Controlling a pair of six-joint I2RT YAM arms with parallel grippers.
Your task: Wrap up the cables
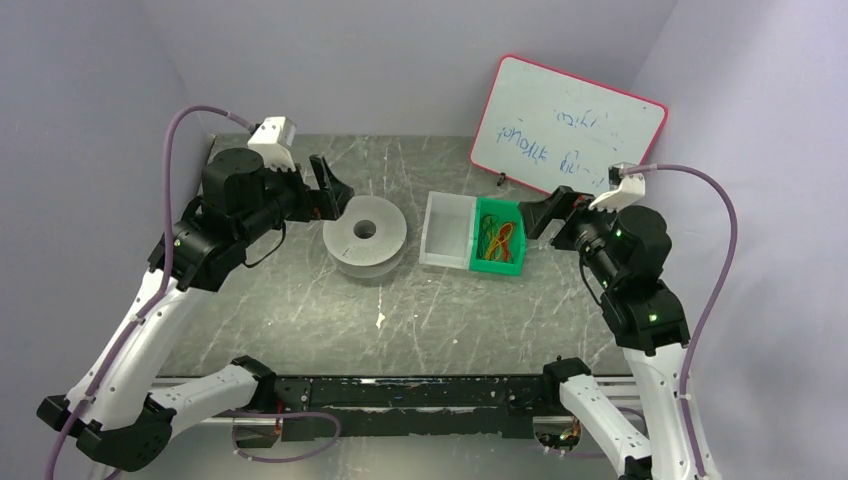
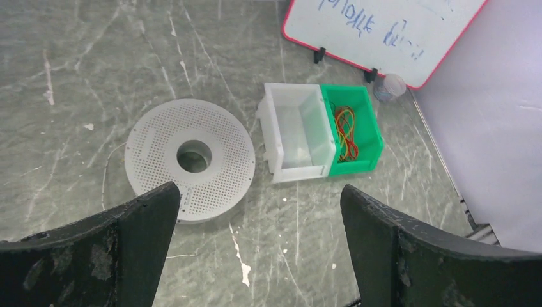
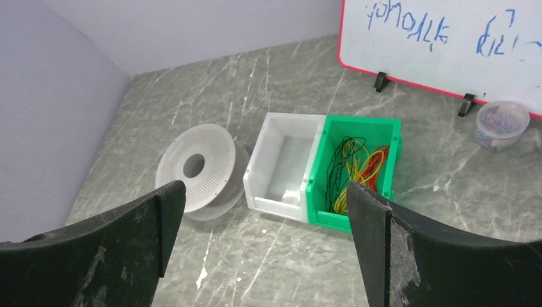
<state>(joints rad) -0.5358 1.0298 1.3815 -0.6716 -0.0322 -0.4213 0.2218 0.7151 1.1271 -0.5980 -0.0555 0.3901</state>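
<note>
The cables (image 1: 497, 239) lie as a loose tangle of black, yellow, orange-red and green wires inside a green bin (image 1: 513, 262). The right wrist view shows the cables (image 3: 353, 169) heaped in the green bin (image 3: 362, 121); in the left wrist view they (image 2: 345, 132) sit in the same bin (image 2: 372, 142). A perforated white spool (image 1: 364, 236) lies flat left of the bins. My left gripper (image 1: 335, 190) hovers open just left of the spool, holding nothing. My right gripper (image 1: 545, 212) hovers open just right of the green bin, also holding nothing.
A translucent white bin (image 1: 446, 232) adjoins the green bin's left side. A red-framed whiteboard (image 1: 565, 125) leans at the back right, with a small round tub (image 3: 502, 121) in front of it. Pale lavender walls close in left, right and behind.
</note>
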